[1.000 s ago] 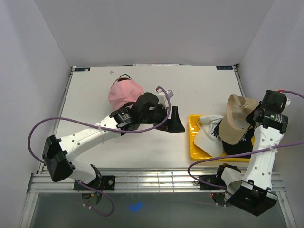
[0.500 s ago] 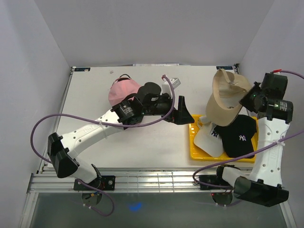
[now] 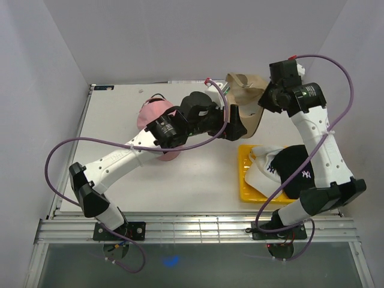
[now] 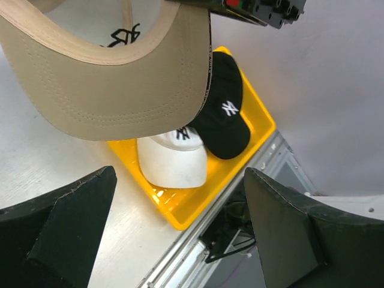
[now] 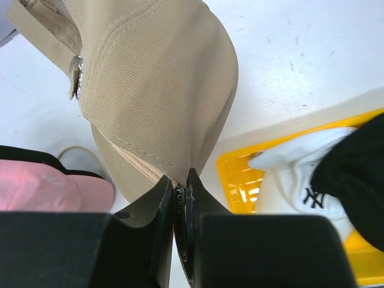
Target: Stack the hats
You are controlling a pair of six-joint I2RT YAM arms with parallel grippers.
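Right gripper [image 5: 181,180]: the two fingers are pressed together on an edge of the tan cap [image 5: 162,78], with only a thin fold of fabric between them.
Tan cap, relative to the right jaws: it spreads away from the fingertips in the right wrist view. Its metal strap buckle is at the far end, well away from the pinch. It is held up off the table [image 3: 120,108].
Tan cap, top view: it hangs near the back of the table, between the two wrists and just beside the right gripper.
Left gripper [image 4: 177,204]: the jaws are spread as wide as they go, with nothing between the fingers.
Tan cap, relative to the left jaws: in the left wrist view the underside of the brim fills the upper part of the frame. It is beyond the open fingers and does not touch either one. A dark "R" mark shows on the cap above the brim.
Pink cap [image 3: 153,114]: it sits on the table at the back left, partly hidden by the left arm. It is well apart from the tan cap.
White cap [image 4: 174,162]: it lies in the yellow tray [image 4: 180,216] with a dark logo on its front.
Black cap [image 4: 225,117]: it is in the same tray, touching the white cap and partly overlapping it, and has a white logo.
Yellow tray: it sits on the right side of the table near the front edge.
Stack: no cap rests on the pink cap.
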